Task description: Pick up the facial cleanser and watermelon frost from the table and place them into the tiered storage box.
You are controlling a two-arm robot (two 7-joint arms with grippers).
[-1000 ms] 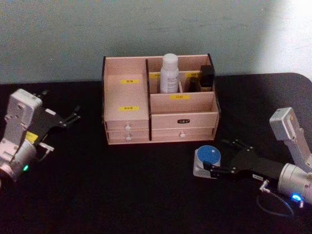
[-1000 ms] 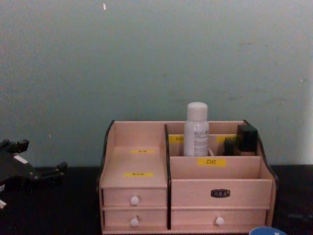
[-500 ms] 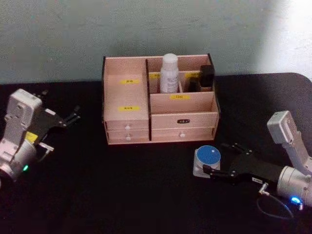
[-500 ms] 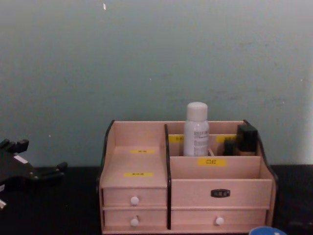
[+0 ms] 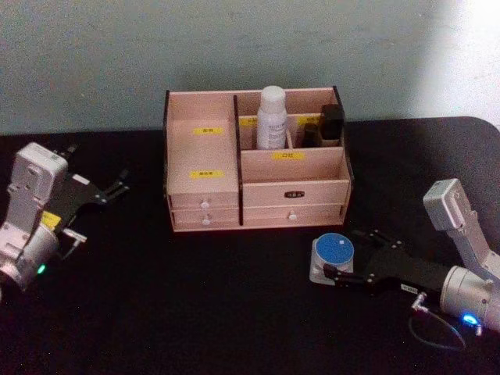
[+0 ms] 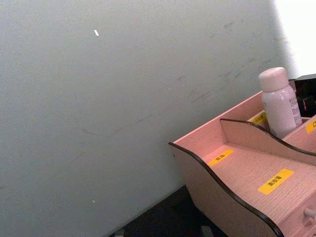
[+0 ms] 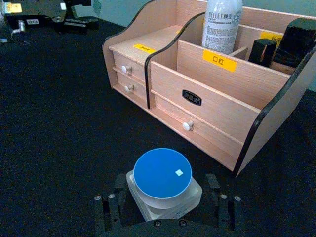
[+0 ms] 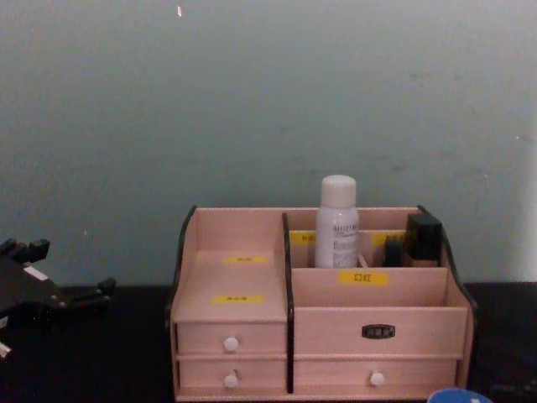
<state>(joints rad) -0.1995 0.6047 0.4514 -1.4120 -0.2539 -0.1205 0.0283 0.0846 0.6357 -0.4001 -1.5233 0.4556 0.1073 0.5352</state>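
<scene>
The watermelon frost (image 5: 332, 256), a squat clear jar with a blue lid (image 7: 163, 174), sits on the black table in front of the tiered storage box (image 5: 205, 199). My right gripper (image 5: 341, 255) is open and low over the table, one finger on each side of the jar (image 8: 457, 396) with small gaps showing. The facial cleanser (image 5: 272, 117), a tall white bottle (image 7: 223, 22), stands upright in a back compartment of the box (image 7: 197, 94). My left gripper (image 5: 117, 186) rests open at the table's far left, away from the box (image 8: 243, 327).
A small dark bottle with a black square cap (image 5: 332, 121) stands in the back right compartment, beside the white bottle. The box's front middle compartment (image 7: 232, 81) is open. A teal wall (image 8: 268, 101) rises close behind the box.
My right gripper has dropped slightly. The jar, the box and the left arm have not moved.
</scene>
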